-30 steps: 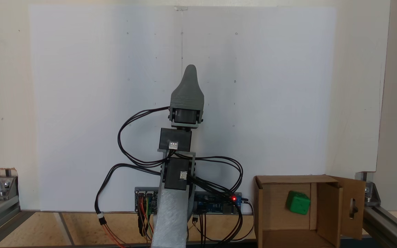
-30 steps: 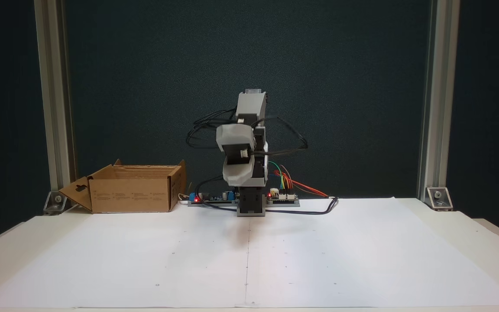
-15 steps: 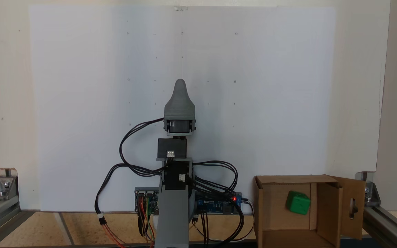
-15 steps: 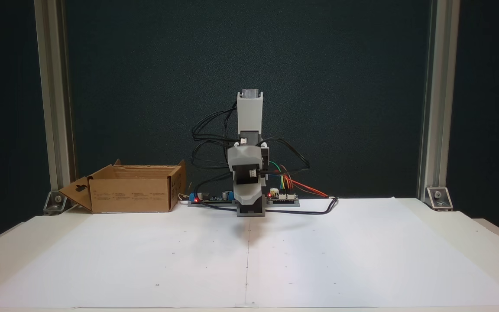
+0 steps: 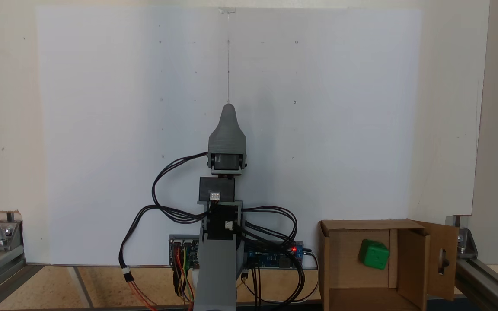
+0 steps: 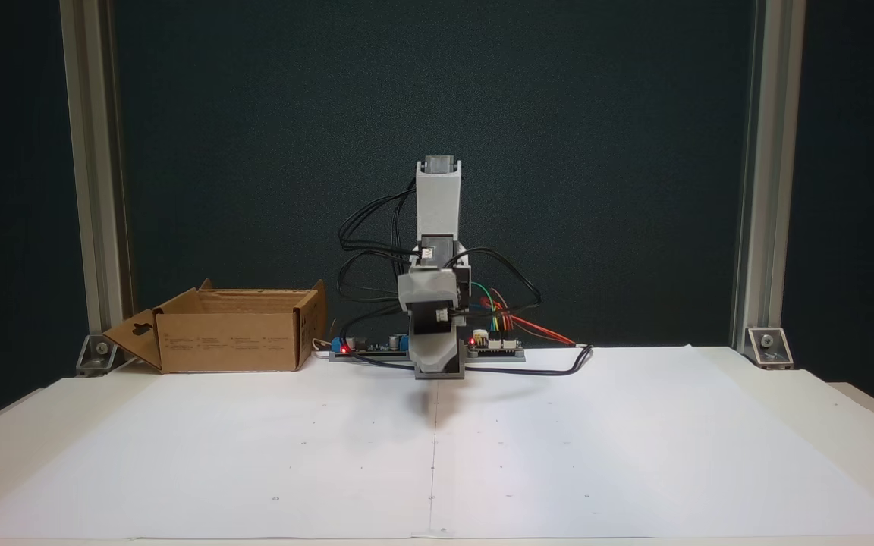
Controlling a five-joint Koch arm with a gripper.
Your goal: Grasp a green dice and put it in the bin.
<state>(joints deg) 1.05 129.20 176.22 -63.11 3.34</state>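
Observation:
The green dice (image 5: 374, 254) lies inside the bin (image 5: 334, 259), a brown cardboard box at the lower right of a fixed view. From the front, the bin (image 6: 232, 343) stands at the left by the arm's base, and its walls hide the dice. The grey gripper (image 5: 228, 109) is folded over the white sheet on the arm's centre line, well to the left of the bin. In a fixed view the gripper (image 6: 432, 365) hangs nearly level just above the table in front of the base. Only one tip shows, and nothing is seen in it.
Circuit boards (image 5: 275, 255) with loose cables (image 6: 551, 369) sit beside the arm's base. A flap with a keyhole cutout (image 5: 442, 260) hangs open on the bin. Aluminium frame posts (image 6: 752, 189) stand at the table's corners. White paper (image 6: 437, 455) covers the table.
The arm has swung back onto its centre line and folded down. The gripper has dropped from raised and tilted to low in front of the base. The dice has not moved.

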